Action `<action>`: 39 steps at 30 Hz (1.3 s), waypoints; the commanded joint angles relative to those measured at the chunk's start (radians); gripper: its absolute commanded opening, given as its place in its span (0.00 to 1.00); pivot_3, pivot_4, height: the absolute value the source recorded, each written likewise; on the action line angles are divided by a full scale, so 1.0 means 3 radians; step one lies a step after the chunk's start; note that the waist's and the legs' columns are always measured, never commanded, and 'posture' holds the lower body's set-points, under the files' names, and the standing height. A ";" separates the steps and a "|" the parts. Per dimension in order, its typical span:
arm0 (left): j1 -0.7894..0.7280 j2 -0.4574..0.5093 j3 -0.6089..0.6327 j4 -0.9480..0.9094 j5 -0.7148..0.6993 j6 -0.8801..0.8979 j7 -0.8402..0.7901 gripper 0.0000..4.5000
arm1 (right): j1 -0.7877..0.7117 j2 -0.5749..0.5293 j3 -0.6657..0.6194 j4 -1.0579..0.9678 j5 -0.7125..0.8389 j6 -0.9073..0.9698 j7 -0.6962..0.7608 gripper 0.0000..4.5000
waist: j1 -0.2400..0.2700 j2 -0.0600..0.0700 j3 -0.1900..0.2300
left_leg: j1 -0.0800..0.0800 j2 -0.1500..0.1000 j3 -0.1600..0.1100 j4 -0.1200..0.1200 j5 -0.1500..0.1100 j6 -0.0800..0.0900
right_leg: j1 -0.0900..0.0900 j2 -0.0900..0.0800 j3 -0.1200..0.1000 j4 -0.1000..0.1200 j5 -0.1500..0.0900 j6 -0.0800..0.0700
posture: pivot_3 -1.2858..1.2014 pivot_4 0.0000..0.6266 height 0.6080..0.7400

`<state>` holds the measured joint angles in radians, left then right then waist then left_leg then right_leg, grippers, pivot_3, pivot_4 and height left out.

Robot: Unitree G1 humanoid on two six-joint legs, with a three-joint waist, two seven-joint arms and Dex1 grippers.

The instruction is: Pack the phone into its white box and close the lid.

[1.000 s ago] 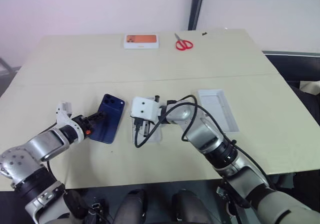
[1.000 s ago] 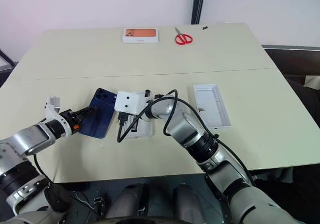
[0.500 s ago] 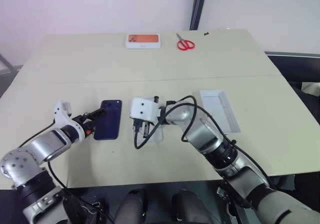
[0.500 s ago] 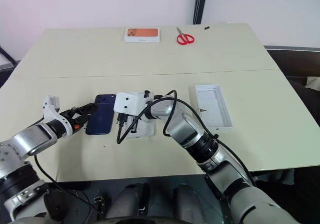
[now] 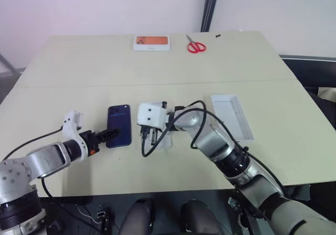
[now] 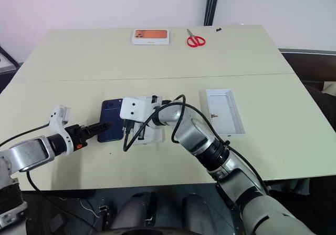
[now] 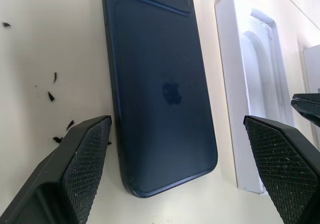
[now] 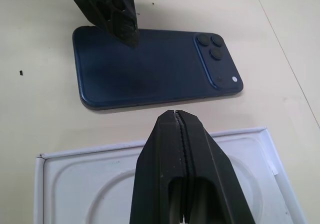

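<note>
**Phone flat on table, left claw wide open off its near end**

Phone (image 5: 119,125): dark navy slab, lying back-up on the table (image 5: 157,67), long axis running away from the robot. Wide camera bump with dark lenses at its left spans the far end, logo visible mid-back in the left wrist view. Glossy back, rounded corners, edges look intact. Nothing is gripping it.

Left gripper (image 5: 109,135): spread wide, both textured black fingers (image 7: 80,159) apart, one either side of the phone's near end in the wrist view. Fingertips sit at the near short edge; contact with the phone can't be confirmed.

Right gripper (image 8: 176,121): fingers pressed fully together, holding nothing. It hangs over a white box base with raised sides and a rounded oblong recess, which lies just right of the phone, parallel to it. Small gap of bare table between the two.

Lid (image 5: 231,115): shallow white rectangle, open side up, pale inside, lying well to the right of the box base, past the right arm. Slightly angled to the table edge.

Far edge of table: a white box with an orange picture (image 5: 151,42) and red scissors (image 5: 196,47) beside it, well away from the work area.

Small dark specks on the table next to the phone in the left wrist view.
</note>
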<state>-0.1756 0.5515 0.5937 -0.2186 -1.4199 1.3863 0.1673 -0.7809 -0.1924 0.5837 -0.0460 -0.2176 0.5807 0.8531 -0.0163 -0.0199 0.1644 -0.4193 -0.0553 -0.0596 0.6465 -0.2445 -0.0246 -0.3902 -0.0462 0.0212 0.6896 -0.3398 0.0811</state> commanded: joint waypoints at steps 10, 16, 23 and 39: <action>-0.0051 0.0376 -0.0073 0.0135 -0.0352 -0.0492 0.0121 0.99 | -0.0327 0.0197 0.0119 0.0470 -0.0150 -0.0361 -0.0142 0.00 | -0.0003 0.0001 0.0001 | 0.0000 0.0000 0.0000 -0.0001 -0.0001 0.0001 | 0.0001 0.0000 0.0000 -0.0004 0.0000 0.0000 | 0.52 0.24 1.00; -0.0180 0.0550 -0.0531 0.0290 -0.0073 -0.0392 -0.0089 0.99 | -0.0433 0.0390 0.0236 0.0838 -0.0260 -0.0494 -0.0200 0.00 | -0.0005 0.0001 0.0001 | 0.0000 0.0000 0.0000 -0.0001 -0.0001 0.0001 | 0.0001 0.0000 0.0000 -0.0004 0.0000 0.0000 | 0.52 0.24 1.00; -0.0303 0.0645 -0.0730 0.0518 0.0181 -0.0282 -0.0429 0.99 | -0.0588 0.0554 0.0386 0.1346 -0.0460 -0.0692 -0.0254 0.00 | -0.0010 0.0002 0.0001 | 0.0000 0.0000 0.0000 -0.0002 0.0000 0.0001 | 0.0000 0.0000 0.0000 -0.0003 0.0000 0.0000 | 0.52 0.24 1.00; -0.0294 0.0503 -0.0702 0.0682 -0.0275 0.0205 -0.0462 0.99 | -0.0563 0.0696 0.0393 0.1691 -0.0532 -0.1105 -0.0074 0.00 | -0.0004 0.0003 0.0001 | 0.0001 0.0000 0.0000 -0.0001 -0.0001 0.0001 | 0.0002 -0.0001 0.0000 -0.0003 0.0000 0.0000 | 0.52 0.24 1.00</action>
<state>-0.2800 0.7206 0.4081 -0.0183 -1.4527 1.4133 0.0245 -0.9527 -0.0005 0.7019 0.4656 -0.3878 0.2664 0.8201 -0.0176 -0.0191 0.1648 -0.4190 -0.0555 -0.0596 0.6462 -0.2447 -0.0243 -0.3894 -0.0464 0.0211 0.6886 -0.3398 0.0812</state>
